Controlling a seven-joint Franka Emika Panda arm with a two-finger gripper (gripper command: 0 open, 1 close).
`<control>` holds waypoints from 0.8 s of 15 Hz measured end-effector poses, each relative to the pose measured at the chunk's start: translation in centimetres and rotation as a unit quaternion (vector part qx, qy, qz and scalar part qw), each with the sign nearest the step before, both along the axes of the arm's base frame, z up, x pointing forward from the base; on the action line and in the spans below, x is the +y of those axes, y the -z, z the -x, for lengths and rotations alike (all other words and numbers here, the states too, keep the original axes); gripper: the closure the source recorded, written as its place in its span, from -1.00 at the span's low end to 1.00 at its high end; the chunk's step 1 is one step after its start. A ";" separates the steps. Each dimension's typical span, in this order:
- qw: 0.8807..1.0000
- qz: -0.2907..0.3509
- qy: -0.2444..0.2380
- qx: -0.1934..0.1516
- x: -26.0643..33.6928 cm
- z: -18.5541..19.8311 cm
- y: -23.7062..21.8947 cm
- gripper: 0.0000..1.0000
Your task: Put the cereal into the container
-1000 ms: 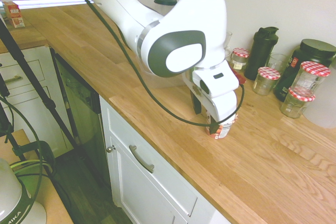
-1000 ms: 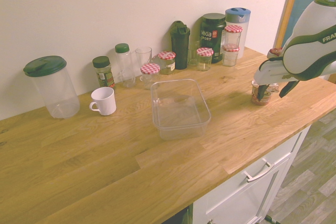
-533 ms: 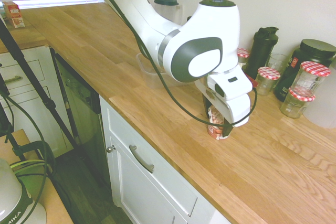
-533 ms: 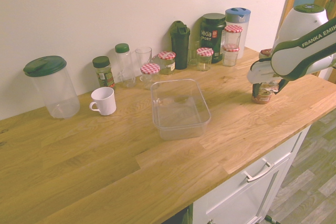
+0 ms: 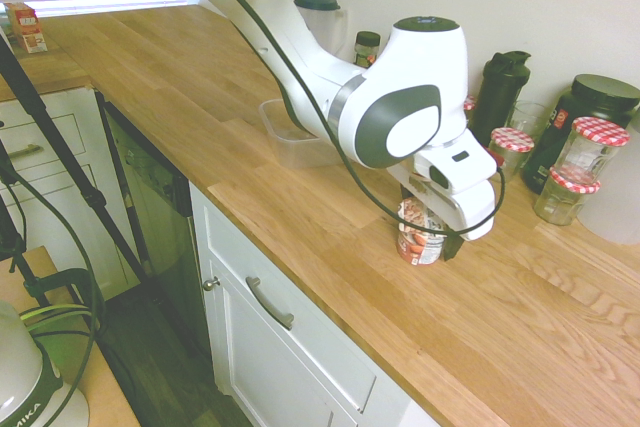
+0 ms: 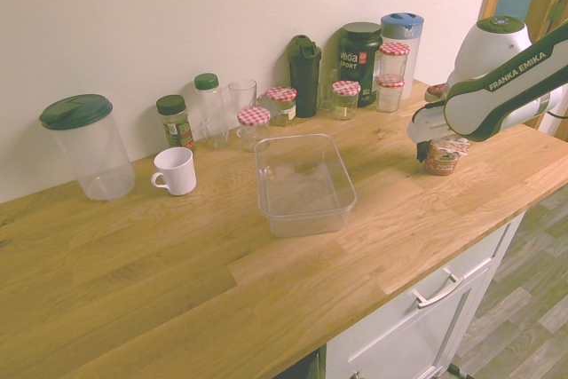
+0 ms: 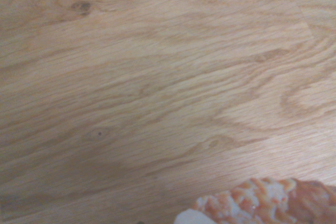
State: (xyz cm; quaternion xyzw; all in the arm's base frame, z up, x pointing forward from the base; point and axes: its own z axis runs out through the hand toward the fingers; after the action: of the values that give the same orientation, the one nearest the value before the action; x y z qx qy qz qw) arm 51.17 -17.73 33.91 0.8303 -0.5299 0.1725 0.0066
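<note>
1. White Franka arm (image 5: pixel 395 117) is reaching down over the wood countertop (image 5: pixel 190 97), its gripper (image 5: pixel 431 219) pointing down at the small red-brown cereal cup w/ printed foil lid (image 5: pixel 419 244). The fingers are sitting apart, not clamping the cup.

2. Vs. earlier frames: arm & gripper are showing farther R in the 1st ext. view, farther L in the 2nd; more of the cup's printed side is showing in the 1st.

3. Cup is standing approx. upright at the gripper, low at the countertop, lid end facing up, its axis running roughly vert. Wrist view is showing only a blurry printed part of it.

4. Clear, shallow rect. plastic tub w/ rounded corners (image 6: pixel 306 224) is lying well apart from the cup; its open top is facing up, its long side running roughly front-to-back in the 2nd ext. view. It's staying put.

5. Farther back, by the wall: white ceramic mug (image 6: pixel 177 173), clear pitcher w/ dark-green lid (image 6: pixel 98 153), glass jars w/ red-checked lids (image 6: pixel 345 102), dark shaker bottle (image 6: pixel 304 82), black Vega tub (image 6: pixel 358 68) & blue-lidded clear pitcher (image 6: pixel 406 37) are standing.
</note>
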 end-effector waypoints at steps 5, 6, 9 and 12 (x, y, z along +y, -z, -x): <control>1.000 -0.019 0.006 -0.001 0.4 0.5 -0.3 1.00; 1.000 -0.022 0.006 -0.002 0.4 0.5 -0.6 1.00; 1.000 -0.027 0.008 -0.002 0.1 0.7 -0.6 1.00; 0.999 -0.030 0.004 -0.010 0.3 0.7 -1.5 1.00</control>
State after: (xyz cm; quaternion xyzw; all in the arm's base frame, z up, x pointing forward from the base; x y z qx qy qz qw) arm 50.42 -17.46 35.40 0.8263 -0.5383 0.1642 -0.0229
